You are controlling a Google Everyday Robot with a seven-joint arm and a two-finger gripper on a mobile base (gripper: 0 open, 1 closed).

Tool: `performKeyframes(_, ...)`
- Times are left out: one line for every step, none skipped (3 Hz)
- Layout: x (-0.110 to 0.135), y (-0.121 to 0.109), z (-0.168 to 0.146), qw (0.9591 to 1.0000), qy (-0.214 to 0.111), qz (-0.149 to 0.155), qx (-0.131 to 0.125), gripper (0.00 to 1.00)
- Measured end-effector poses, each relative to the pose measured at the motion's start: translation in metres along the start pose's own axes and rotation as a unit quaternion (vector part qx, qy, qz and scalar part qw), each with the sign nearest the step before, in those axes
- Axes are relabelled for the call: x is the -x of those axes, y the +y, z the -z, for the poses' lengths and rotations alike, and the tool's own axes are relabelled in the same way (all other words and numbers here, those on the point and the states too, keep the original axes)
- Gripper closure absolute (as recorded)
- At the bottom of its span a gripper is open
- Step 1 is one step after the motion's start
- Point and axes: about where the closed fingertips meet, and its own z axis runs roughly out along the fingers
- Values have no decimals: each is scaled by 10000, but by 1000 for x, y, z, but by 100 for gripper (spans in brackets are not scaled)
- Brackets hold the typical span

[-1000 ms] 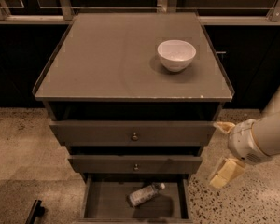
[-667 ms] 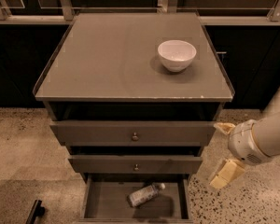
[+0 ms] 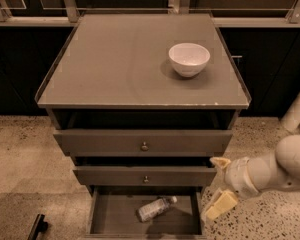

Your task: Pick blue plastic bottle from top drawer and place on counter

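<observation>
While the bottom drawer (image 3: 110, 215), the lowest of the cabinet's three, is standing pulled out toward us, we are seeing the blue plastic bottle (image 3: 155, 208) lying on its side on the drawer's plain floor. It is resting a little right of the tray's middle, set on a slant, with its white cap pointing toward the back right corner. Nothing is touching it.

The gripper (image 3: 213, 188) is hanging outside the cabinet (image 3: 60, 124), just beside its right flank and clear of the drawer's inside. We are finding its two pale fingers spread apart with nothing between them: the upper fingertip is sitting near the right end of the middle drawer (image 3: 115, 176), and the lower one is reaching down beside the open drawer's right front corner. We cannot tell whether that lower finger is touching the drawer wall. The cream-coloured arm (image 3: 285, 168) is coming in from the right edge behind it.

Above, the upper drawer (image 3: 100, 143) and the middle one are sitting nearly shut, each showing a small round knob. The counter (image 3: 115, 64) is carrying a white bowl (image 3: 189, 59), standing upright toward its back right. Speckled floor (image 3: 20, 154) is lying around the cabinet.
</observation>
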Motion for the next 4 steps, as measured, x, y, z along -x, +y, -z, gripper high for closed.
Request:
performKeyframes(-25, -5, -71, 9982, -381, -168, 433, 0)
performKeyframes(-41, 5, -94, 9960, -458, -365, 682, 0)
performKeyframes(-41, 5, -94, 9960, -458, -366, 681, 0)
performKeyframes(-53, -3, -114, 9960, -537, -497, 511, 0)
